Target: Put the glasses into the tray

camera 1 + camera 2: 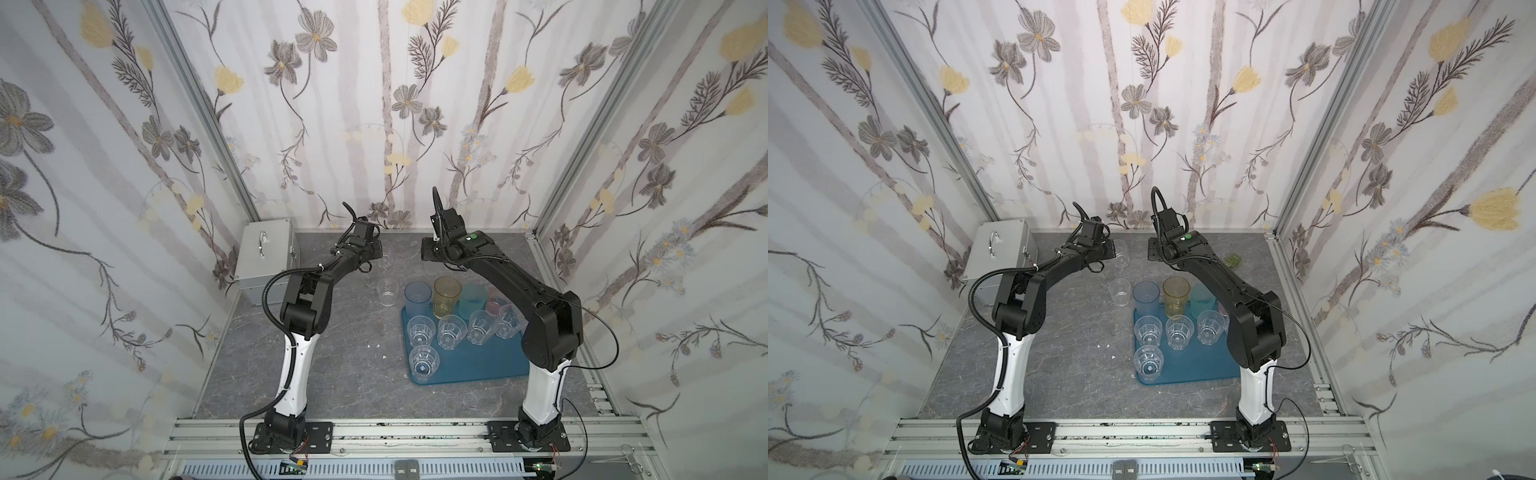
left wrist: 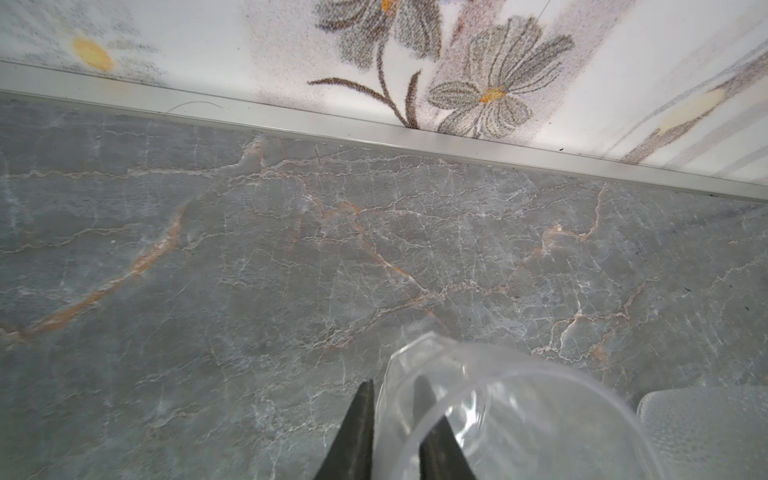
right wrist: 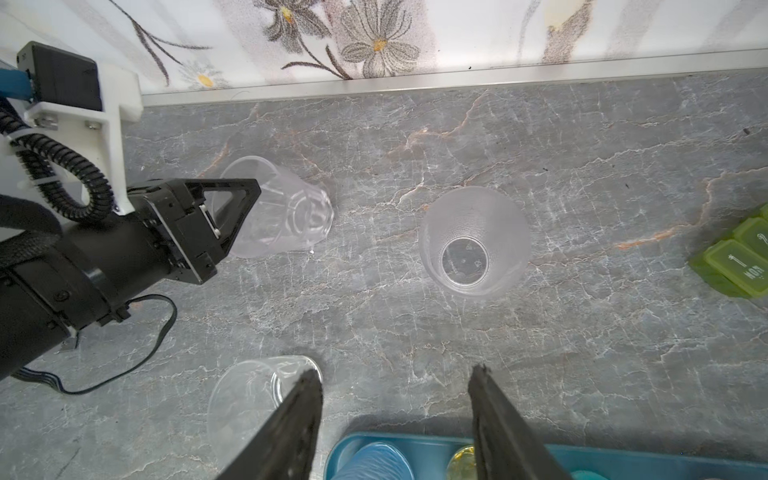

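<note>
Teal tray [image 1: 478,368]: on the right of the worktop [image 1: 332,374], with tall tinted glasses [image 1: 446,295] and clear ones in its back half and its front right bare.
Faceted glass [image 3: 286,208]: near the back wall, well apart from the tray.
Left fingers [image 2: 357,436]: narrow, pinching that glass's wall, one inside the rim and one outside.
Right fingers [image 3: 299,424]: apart, empty, hovering near a frosted glass [image 3: 473,241].
Step in hand: probably lifting and carrying to the tray.
Doing it well: lift straight up, keep it upright, clear the tall row, set it on the bare front right, then release.

Near-right of tray [image 1: 478,363] free; glasses [image 1: 447,330] fill its far rows; metal case [image 1: 266,255] blocks far-left corner.
</note>
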Controlling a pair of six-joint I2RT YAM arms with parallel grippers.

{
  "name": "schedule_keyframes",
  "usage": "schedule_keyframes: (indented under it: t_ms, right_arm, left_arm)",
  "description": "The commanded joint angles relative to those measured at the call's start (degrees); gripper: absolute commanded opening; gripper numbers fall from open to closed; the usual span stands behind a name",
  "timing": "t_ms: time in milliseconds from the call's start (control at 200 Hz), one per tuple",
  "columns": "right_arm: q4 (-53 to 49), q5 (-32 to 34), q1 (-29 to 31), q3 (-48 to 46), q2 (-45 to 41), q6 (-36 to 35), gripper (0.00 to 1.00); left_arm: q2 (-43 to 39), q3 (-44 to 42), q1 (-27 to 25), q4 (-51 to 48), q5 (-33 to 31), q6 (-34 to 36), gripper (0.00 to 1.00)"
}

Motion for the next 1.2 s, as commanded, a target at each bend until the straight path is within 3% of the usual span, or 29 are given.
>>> schedule_keyframes:
  t_ms: [0,120,470,879,1194]
  right_arm:
    - [3.0,-1.9,0.5,-0.1,-0.6,1.0,0.57]
    - [3.2,-2.1,1.5,-0.1,-0.8,0.9,0.56]
    - [3.7,-1.3,5.6,1.6,-3.5,1.0,0.56]
    - [2.9,7.3,10.6,3.2,-7.5,-0.1,0.55]
    - [1.1,12.6,12.8,1.9,-6.9,-2.6,0.40]
  left_arm:
    - [-0.8,-0.1,0.1,-0.4,-0.3,-0.5,0.12]
    - [-2.8,-0.8,0.0,-0.4,-0.4,-1.1,0.00]
    - [-15.2,-8.9,-2.6,-0.4,-4.0,-1.5,0.00]
    - [-32.8,-22.8,-11.1,-0.3,-5.8,-7.0,0.00]
    - [-39.2,-27.1,-15.5,-0.3,-6.2,-8.9,0.00]
